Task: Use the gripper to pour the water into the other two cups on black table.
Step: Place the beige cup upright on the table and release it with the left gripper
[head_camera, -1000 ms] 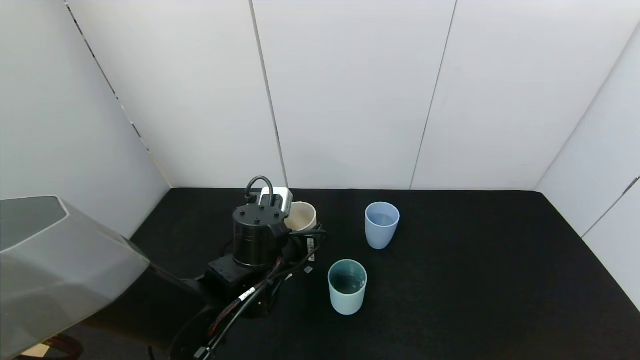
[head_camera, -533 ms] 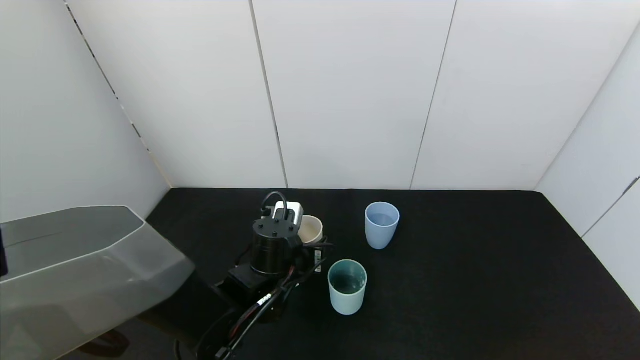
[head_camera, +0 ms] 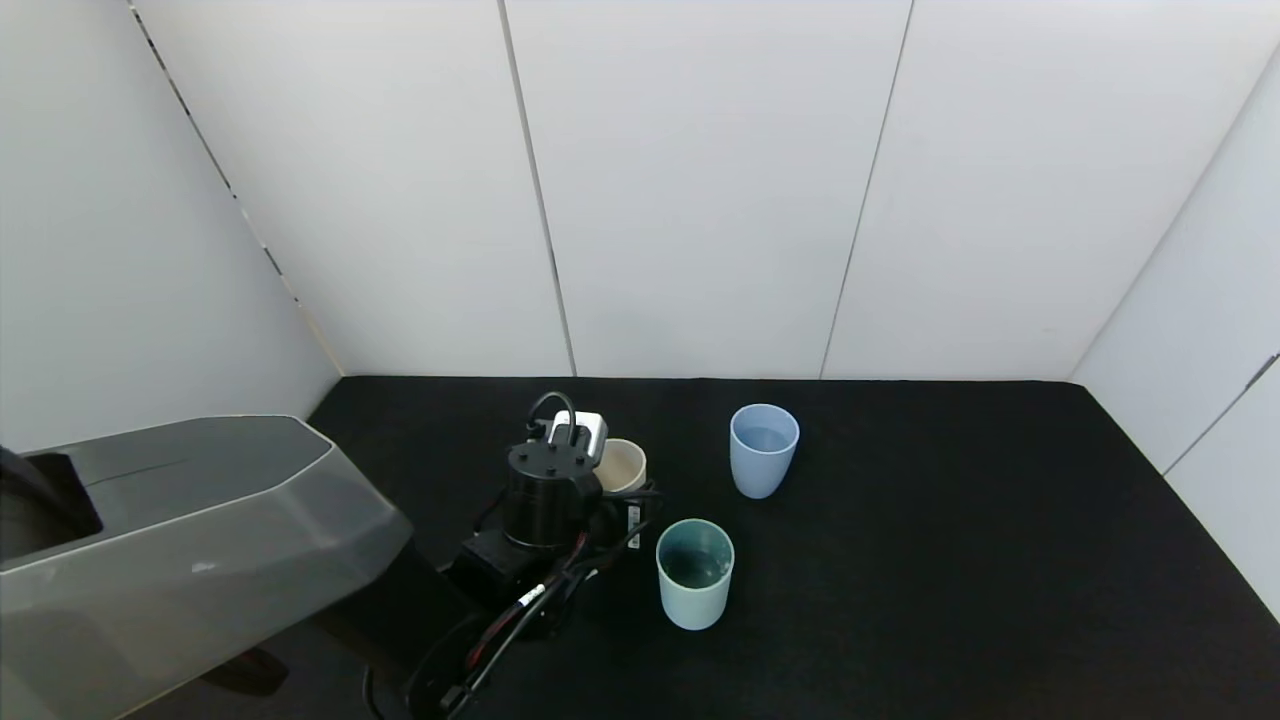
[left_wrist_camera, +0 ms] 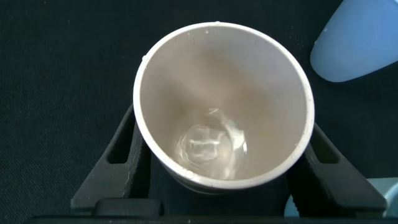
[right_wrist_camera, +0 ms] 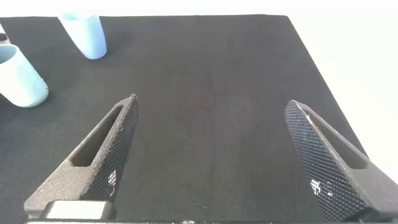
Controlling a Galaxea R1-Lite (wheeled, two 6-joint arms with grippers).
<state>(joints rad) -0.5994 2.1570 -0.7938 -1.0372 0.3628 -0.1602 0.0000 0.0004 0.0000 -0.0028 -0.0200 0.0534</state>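
Note:
My left gripper is shut on the beige cup, one black finger on each side of it, low over the black table. A little clear water lies in the cup's bottom. The periwinkle blue cup stands upright to its right with a faint sheen of water inside. The pale teal cup stands nearer me, just right of the gripper, with water in it. My right gripper is open and empty over bare table, out of the head view.
White wall panels close off the table at the back and both sides. My grey arm shell fills the near left. In the right wrist view the blue cup and the teal cup stand far off.
My left gripper has moved down and slightly right with the beige cup, closer to the table. The blue and teal cups have not moved.

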